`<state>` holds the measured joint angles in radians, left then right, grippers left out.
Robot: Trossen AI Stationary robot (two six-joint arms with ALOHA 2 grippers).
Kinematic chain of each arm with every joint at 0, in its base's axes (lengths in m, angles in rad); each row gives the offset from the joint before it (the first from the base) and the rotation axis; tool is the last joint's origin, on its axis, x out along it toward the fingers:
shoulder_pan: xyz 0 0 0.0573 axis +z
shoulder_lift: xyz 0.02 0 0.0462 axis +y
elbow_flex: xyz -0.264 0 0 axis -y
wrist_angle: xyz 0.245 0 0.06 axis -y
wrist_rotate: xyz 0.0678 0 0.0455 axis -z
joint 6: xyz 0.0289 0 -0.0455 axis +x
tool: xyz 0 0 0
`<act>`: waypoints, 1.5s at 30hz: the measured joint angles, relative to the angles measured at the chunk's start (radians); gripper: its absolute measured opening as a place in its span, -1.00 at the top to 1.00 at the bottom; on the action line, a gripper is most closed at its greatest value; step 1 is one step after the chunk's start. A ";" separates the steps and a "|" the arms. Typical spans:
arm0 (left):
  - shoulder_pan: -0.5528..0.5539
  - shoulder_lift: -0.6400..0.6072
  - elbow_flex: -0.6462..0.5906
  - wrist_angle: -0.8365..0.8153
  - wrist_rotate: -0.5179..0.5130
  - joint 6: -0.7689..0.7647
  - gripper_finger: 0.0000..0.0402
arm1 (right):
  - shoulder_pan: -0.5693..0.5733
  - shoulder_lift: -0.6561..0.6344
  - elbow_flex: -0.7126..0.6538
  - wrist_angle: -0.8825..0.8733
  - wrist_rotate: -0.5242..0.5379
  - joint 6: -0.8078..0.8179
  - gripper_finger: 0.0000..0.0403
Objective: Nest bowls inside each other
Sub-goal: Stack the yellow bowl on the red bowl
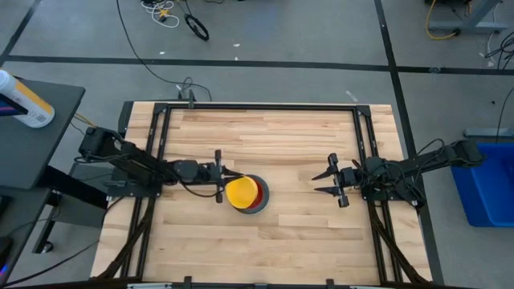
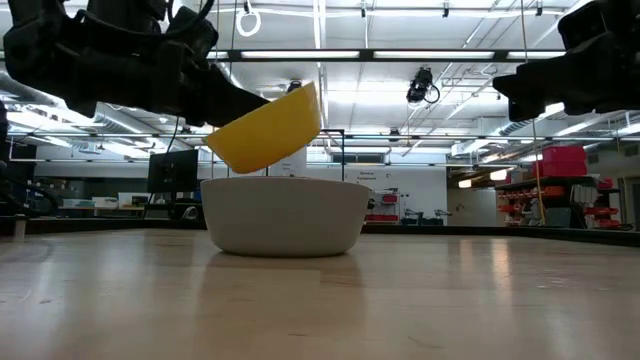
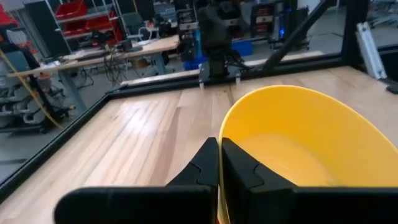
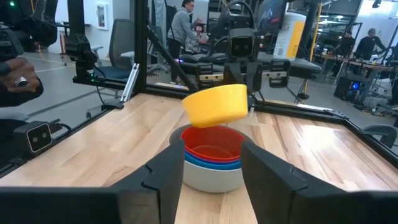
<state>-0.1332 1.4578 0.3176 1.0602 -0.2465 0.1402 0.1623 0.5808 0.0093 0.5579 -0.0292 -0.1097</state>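
Left gripper [image 1: 221, 185], left of bench centre, is clamped on the rim of the yellow bowl [image 1: 240, 192], which is held tilted just above the stack. For a clean drop the yellow bowl should be levelled, centred over the red bowl [image 4: 211, 142], lowered until seated, and only then released; a tilted release could leave it jammed or riding on the rim. The grey bowl [image 2: 285, 215], near bench centre, holds two blue bowls, light and dark, with the red one on top. Right gripper [image 1: 336, 181], right of centre, is parked with jaws apart, nothing held.
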 joint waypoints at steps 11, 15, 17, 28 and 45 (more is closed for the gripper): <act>0.011 0.000 0.000 0.003 -0.019 0.021 0.97 | 0.000 0.000 0.000 0.000 0.000 0.000 0.07; 0.009 0.001 0.000 0.002 -0.015 0.021 0.97 | 0.000 0.000 0.000 0.000 0.000 -0.002 0.02; 0.010 0.001 0.000 -0.012 -0.004 0.016 0.97 | 0.000 0.000 0.000 0.000 0.000 -0.003 0.01; 0.010 0.001 0.000 -0.085 0.006 -0.007 0.97 | 0.000 0.000 0.000 0.000 0.000 -0.002 -0.09; 0.010 0.001 0.001 -0.211 0.058 -0.073 0.97 | 0.000 0.000 0.000 0.000 0.000 0.009 -0.18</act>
<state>-0.1234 1.4586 0.3187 0.8488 -0.1884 0.0675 0.1622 0.5808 0.0093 0.5583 -0.0292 -0.1011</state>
